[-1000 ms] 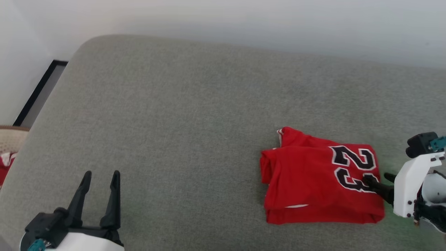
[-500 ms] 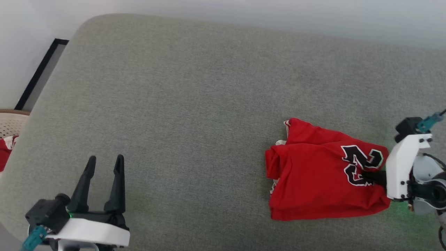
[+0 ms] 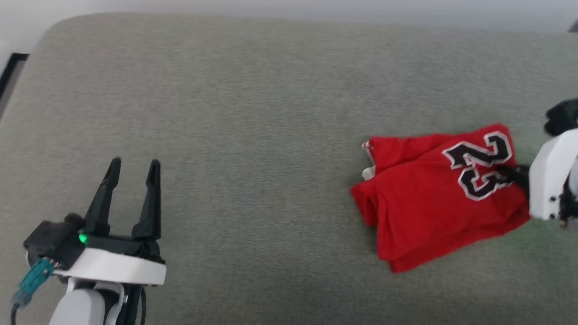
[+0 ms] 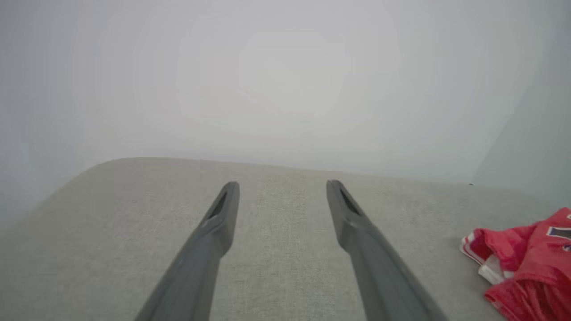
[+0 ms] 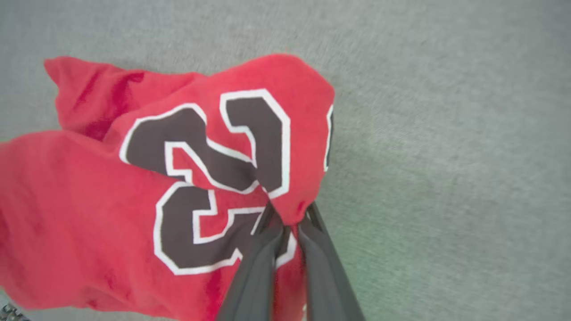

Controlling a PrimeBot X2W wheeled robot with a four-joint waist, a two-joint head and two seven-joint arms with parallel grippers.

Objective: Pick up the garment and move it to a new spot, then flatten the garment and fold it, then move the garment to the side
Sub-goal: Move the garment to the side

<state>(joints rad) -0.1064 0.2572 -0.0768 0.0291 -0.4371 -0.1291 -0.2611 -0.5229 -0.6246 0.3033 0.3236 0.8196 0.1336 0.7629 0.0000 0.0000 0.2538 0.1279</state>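
- The right tool pinches a fold of the garment beside its number.
- The garment lies folded at the right of the grey padded surface.
- The left tool is wide open and empty.

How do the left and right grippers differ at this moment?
The left gripper stands wide open with nothing between its fingers; the right gripper is pinched shut on the garment by its black number. The left gripper is over bare grey cushion, apart from the garment; the right gripper grips its edge. Both have two long dark fingers.
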